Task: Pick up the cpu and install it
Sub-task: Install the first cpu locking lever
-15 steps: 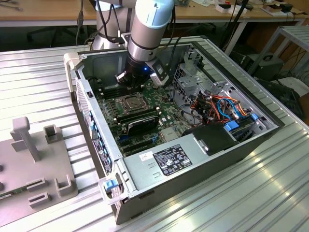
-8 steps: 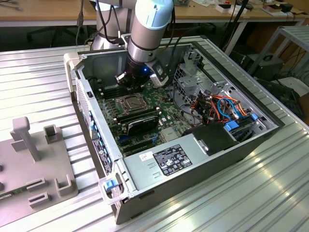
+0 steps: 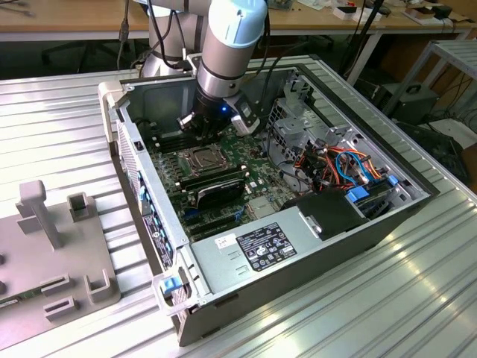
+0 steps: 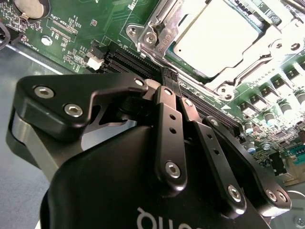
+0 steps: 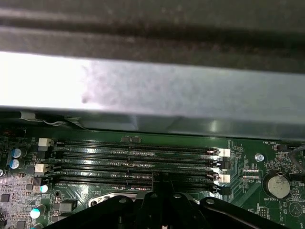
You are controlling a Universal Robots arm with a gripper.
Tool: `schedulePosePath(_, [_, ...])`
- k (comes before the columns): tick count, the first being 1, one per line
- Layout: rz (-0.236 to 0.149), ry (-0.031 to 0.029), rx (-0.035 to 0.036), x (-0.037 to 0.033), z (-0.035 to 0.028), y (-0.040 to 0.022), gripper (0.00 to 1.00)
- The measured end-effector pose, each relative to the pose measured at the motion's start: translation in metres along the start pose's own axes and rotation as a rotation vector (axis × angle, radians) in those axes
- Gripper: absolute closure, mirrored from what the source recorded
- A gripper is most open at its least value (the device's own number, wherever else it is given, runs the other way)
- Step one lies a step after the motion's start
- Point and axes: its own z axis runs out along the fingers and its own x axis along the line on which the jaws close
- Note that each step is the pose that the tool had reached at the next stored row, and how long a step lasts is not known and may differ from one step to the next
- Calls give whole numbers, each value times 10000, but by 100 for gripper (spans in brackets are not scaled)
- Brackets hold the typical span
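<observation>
The gripper (image 4: 167, 76) hangs inside an open computer case (image 3: 313, 239), low over the green motherboard (image 4: 76, 24). In the second wrist view its two black fingers (image 4: 164, 107) run side by side and meet at the tips, so the claw is closed together with nothing visible between the tips. Those tips sit just beside the metal frame of the processor socket (image 4: 152, 36), over the nearest of the dark memory slots (image 4: 128, 59).

The cpu (image 4: 217, 36) lies flat inside that socket, its pale silver-grey top facing up, with the silver frame around its edges (the chip is already seated, not in the claw). In the exterior view the cpu (image 3: 203, 157) shows as a small grey square in the middle of the board, just in front of the gripper (image 3: 200, 125).

In the first wrist view the four long memory slots (image 5: 138, 160) run in parallel rows just beyond the gripper (image 5: 162, 183), and behind them rises the grey metal case wall (image 5: 152, 90). A round coin battery (image 5: 277, 185) sits on the board past the slot ends.

In the exterior view the grey and pale blue robot arm (image 3: 231, 37) reaches down into the case. Two black modules (image 3: 216, 186) lie on the board near the socket, and a power supply (image 3: 261, 250) fills the near corner. The case rests on a ribbed metal table (image 3: 59, 149).
</observation>
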Motion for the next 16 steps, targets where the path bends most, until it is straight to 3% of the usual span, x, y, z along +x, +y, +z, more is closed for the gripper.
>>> schedulePosePath(12, [-2,-1,-3,-2,4,28,89])
schedulePosePath(16, [0,-2,-3,-3,-37,36,89])
